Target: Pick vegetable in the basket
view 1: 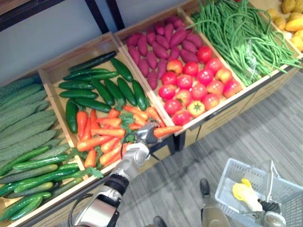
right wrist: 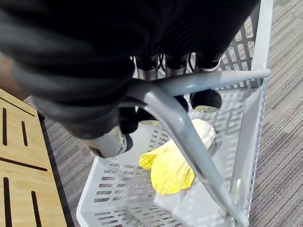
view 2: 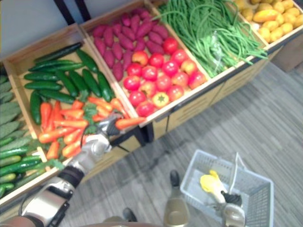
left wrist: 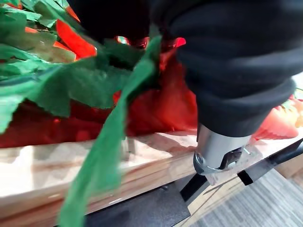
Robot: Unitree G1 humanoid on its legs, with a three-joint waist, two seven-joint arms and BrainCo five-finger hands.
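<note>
Stuff I can't really see right now

Up close, my left hand (left wrist: 222, 85) is mostly dark cover, and blurry green leaves (left wrist: 94, 94) hide the carrots behind them at the crate's (left wrist: 94, 161) front edge. The carrot (view 1: 166, 130) I'm pinching has one end buried in my grip. My right hand (right wrist: 94, 56), curled round the handle (right wrist: 180, 127), blocks part of the basket (right wrist: 118, 198), and the handle crosses the yellow vegetable (right wrist: 170, 170); no idea what it is.

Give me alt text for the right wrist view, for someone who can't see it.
The right hand curls its fingers round the grey handle of a grey plastic basket. A yellow vegetable lies inside, over grey carpet.
</note>
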